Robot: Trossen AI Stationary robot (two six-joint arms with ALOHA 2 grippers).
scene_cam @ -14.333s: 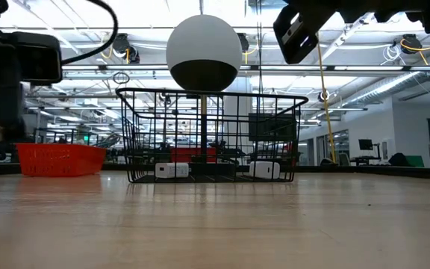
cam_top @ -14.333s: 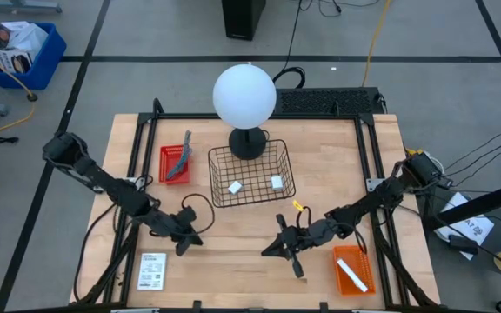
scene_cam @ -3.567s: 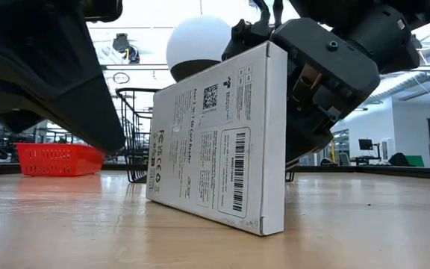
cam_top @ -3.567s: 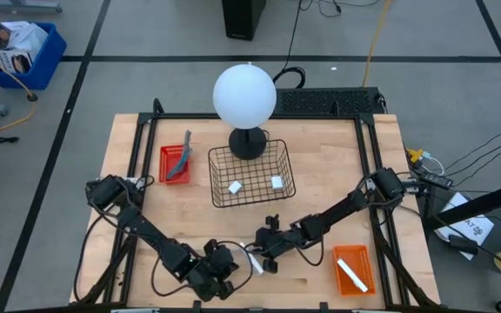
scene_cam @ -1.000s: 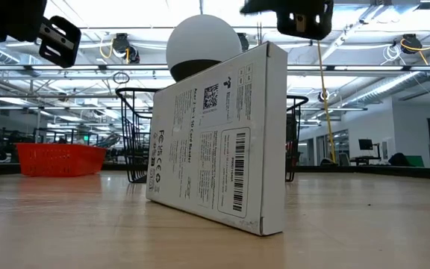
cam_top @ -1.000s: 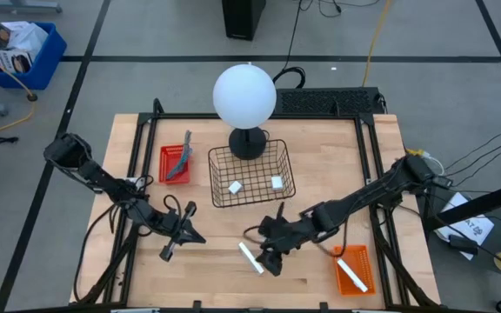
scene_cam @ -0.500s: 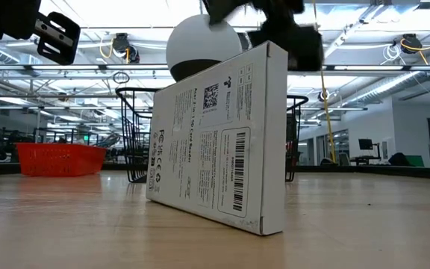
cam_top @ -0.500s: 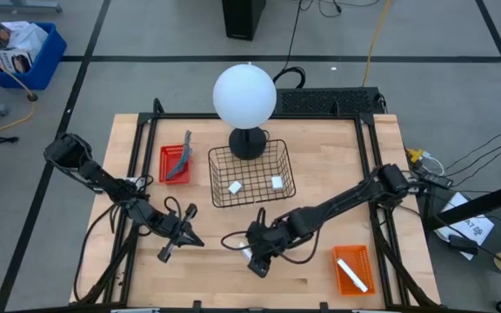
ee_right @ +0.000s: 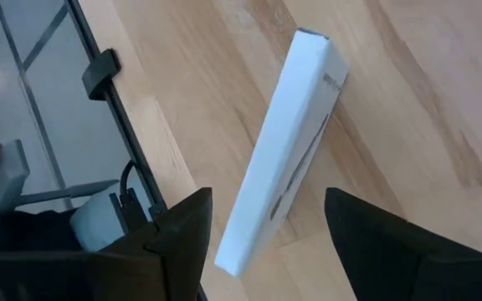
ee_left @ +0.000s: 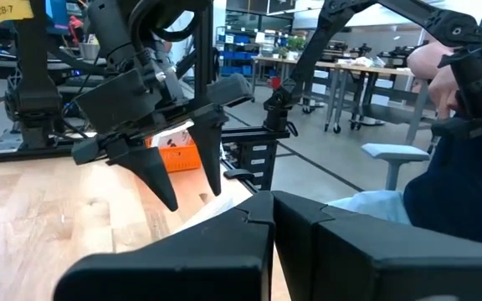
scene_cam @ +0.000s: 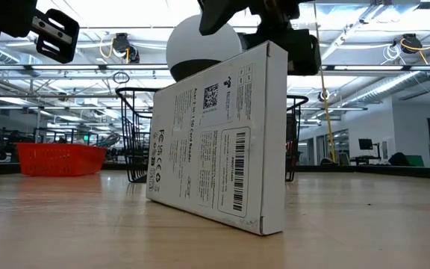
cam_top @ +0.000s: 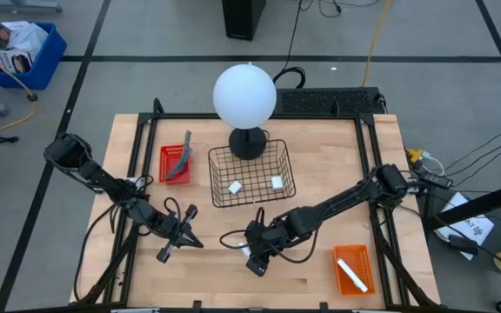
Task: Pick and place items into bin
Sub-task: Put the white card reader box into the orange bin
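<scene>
A white printed card box (scene_cam: 215, 127) stands on one thin edge on the wood near the table's front, between the arms. My right gripper (cam_top: 257, 258) hangs just above it, open. In the right wrist view its fingers (ee_right: 182, 238) stand on either side of the box's end (ee_right: 249, 242) without touching. My left gripper (cam_top: 197, 240) waits shut at the front left, pointing at the box. The wire bin (cam_top: 250, 174) holds two white blocks (cam_top: 234, 186).
The white globe lamp (cam_top: 244, 94) stands behind the bin. A red tray (cam_top: 169, 165) with a grey tool sits left of the bin. An orange tray (cam_top: 353, 269) with a white item sits front right. Bare wood lies between the box and the bin.
My right gripper has gone toward the table's left edge and a little down, coming over the card box, now open. The box has been moved from the front left and stood on its edge.
</scene>
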